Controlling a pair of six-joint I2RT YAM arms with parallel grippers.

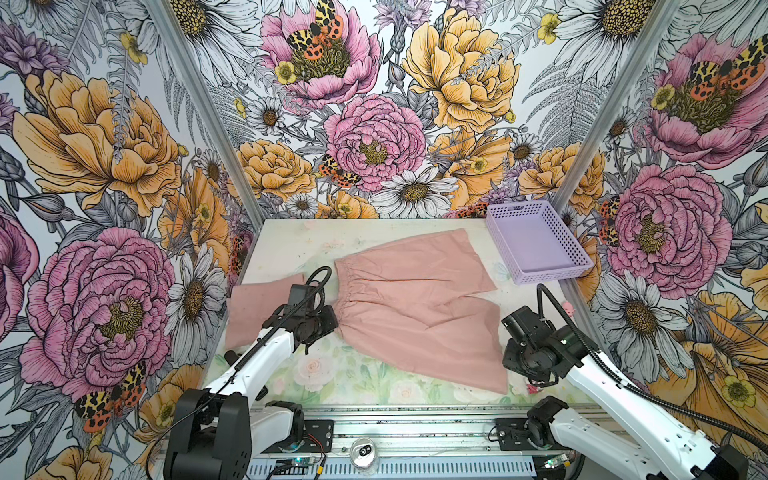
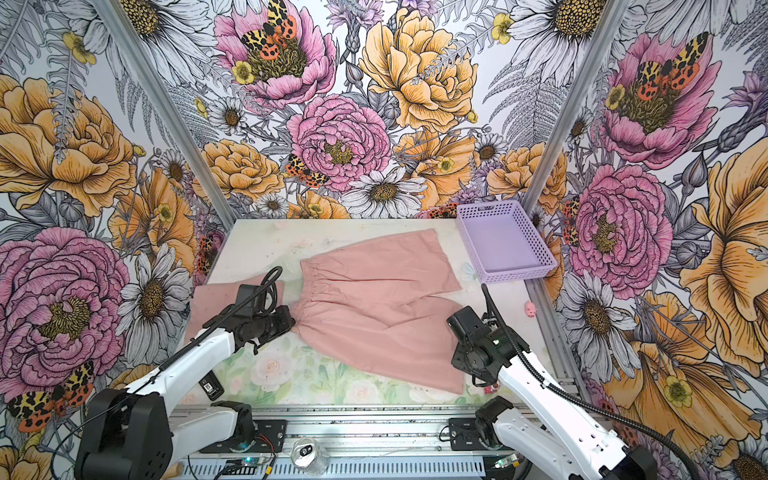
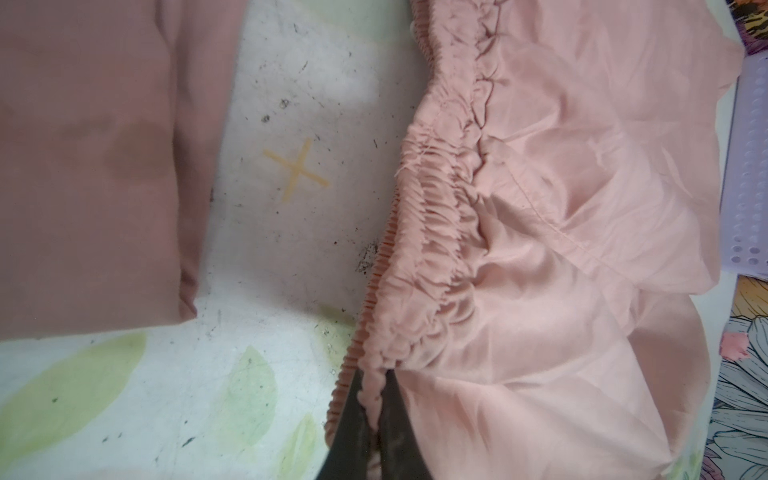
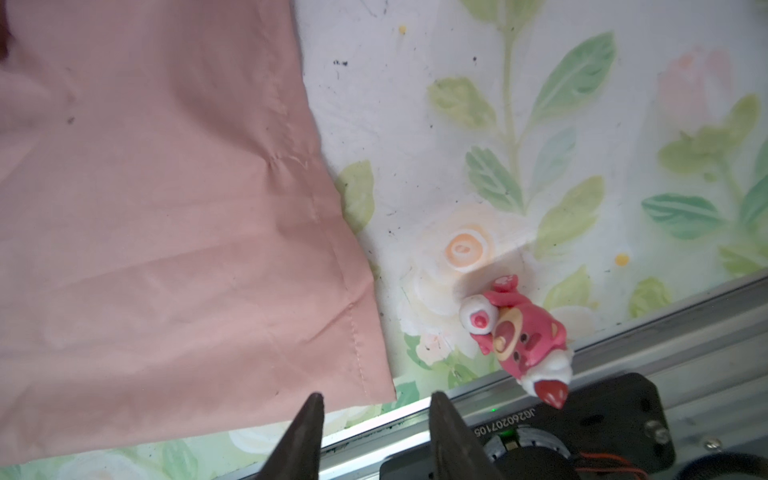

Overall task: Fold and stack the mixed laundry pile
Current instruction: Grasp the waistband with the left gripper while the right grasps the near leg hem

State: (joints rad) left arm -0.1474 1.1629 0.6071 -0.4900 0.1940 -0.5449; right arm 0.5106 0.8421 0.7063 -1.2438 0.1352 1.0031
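Dusty-pink shorts (image 1: 415,307) (image 2: 374,299) lie spread flat across the middle of the counter (image 1: 291,249). The gathered elastic waistband points left in both top views and the two legs run right, the nearer leg reaching toward the front edge. The left gripper (image 3: 374,380) (image 1: 334,322) has its fingers pressed together on the waistband's near corner, pinching a bunched ridge of the pink cloth (image 3: 561,208).

To the left, apart from the shorts, a folded pink garment (image 1: 253,311) (image 2: 216,303) (image 3: 83,166) lies at the counter's left edge, partly hidden under the left arm. On the bare strip between the two pieces is a faded orange cross mark (image 3: 296,170).

The right gripper (image 4: 376,405) sits at the front right corner. Its fingers are spread with nothing between them, and the hemmed corner of the nearer leg (image 4: 166,208) is just beside one of them.

Near it a small pink toy figure (image 4: 523,336) lies against the metal rail. Below the toy, a black arm base carries white print, seen upside down, that looks like "JG260207105".

A lilac perforated basket (image 1: 557,272) (image 2: 519,272) stands at the far right corner.
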